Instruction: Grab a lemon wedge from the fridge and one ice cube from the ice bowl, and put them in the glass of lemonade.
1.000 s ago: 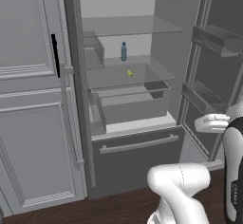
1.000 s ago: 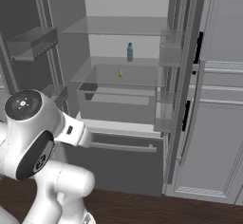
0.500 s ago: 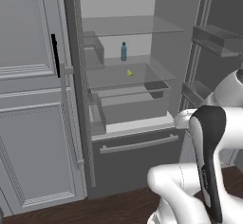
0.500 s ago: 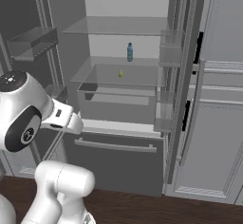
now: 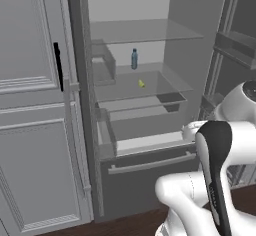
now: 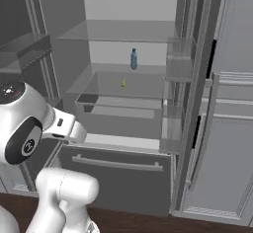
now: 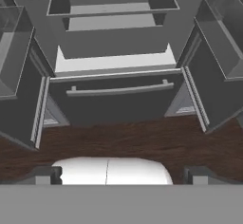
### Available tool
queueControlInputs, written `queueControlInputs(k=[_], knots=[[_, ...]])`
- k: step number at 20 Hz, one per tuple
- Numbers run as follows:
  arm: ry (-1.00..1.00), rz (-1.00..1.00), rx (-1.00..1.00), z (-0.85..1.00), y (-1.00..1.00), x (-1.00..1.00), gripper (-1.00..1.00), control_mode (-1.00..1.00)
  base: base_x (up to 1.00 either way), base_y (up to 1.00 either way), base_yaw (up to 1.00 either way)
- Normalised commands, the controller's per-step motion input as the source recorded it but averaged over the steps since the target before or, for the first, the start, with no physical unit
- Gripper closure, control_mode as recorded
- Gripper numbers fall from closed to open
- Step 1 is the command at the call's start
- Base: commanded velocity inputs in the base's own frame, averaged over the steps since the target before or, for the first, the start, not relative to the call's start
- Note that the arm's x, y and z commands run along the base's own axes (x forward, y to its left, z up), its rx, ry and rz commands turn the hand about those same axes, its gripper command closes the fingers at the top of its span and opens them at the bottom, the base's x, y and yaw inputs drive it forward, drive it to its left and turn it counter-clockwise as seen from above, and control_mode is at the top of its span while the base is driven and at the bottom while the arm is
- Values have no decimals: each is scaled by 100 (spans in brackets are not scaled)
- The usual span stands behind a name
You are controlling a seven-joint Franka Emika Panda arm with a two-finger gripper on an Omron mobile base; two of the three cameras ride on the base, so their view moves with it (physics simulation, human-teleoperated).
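The fridge (image 5: 150, 166) stands open in front of me, both doors swung wide. A tiny yellow-green lemon wedge (image 5: 141, 83) (image 6: 123, 83) lies on the middle glass shelf. My gripper (image 7: 121, 175) is open, its two fingertips (image 7: 47, 174) far apart with nothing between them. It hangs low before the fridge and looks down at the bottom drawer's bar handle (image 7: 118, 90) and the dark wood floor. The lemon wedge sits well above and beyond the gripper. The ice bowl and the glass of lemonade are out of view.
A small blue bottle (image 5: 134, 59) (image 6: 133, 59) stands at the back of the same shelf. Door racks (image 5: 235, 47) (image 6: 27, 49) jut out on both sides. A light grey cabinet with a black handle (image 5: 57, 65) flanks the fridge.
My arm has unfolded upward and its forearm and hand have swung in front of the fridge's drawer. The fridge and its contents have not moved.
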Motion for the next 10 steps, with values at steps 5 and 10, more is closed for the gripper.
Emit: queueControlInputs(k=[5,10], knots=[[0,0,0,0,0,0,-100,100,100,-9,2],[0,0,0,0,0,0,-100,100,97,-22,4]])
